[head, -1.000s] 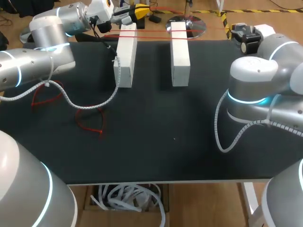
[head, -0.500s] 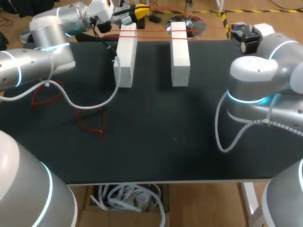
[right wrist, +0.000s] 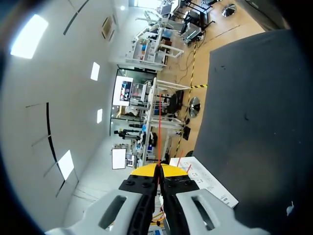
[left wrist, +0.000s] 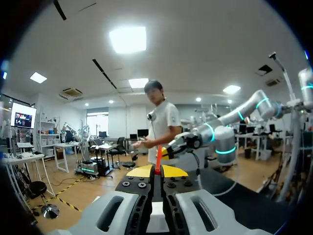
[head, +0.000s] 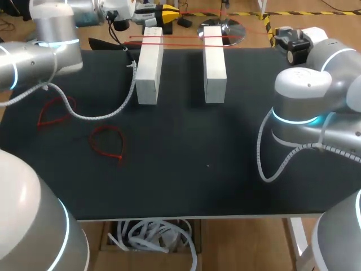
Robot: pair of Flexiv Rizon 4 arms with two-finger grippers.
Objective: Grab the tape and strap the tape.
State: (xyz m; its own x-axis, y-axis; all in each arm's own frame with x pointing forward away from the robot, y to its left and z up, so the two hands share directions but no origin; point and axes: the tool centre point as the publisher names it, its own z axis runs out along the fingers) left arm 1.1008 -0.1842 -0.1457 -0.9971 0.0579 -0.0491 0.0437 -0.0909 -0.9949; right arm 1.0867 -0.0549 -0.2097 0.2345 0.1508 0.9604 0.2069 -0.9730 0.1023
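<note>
Black tabletop (head: 186, 141) carries two white blocks (head: 149, 68); the red tape (head: 186, 38) runs left-right across their far ends. Just beyond the left block, the left gripper (head: 168, 11) pinches one end. At far right, the right gripper (right wrist: 159, 169) pinches the other.

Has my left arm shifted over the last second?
Yes. The left arm pulled back toward the table's far-left corner, drawing its cable off the left white block.
</note>
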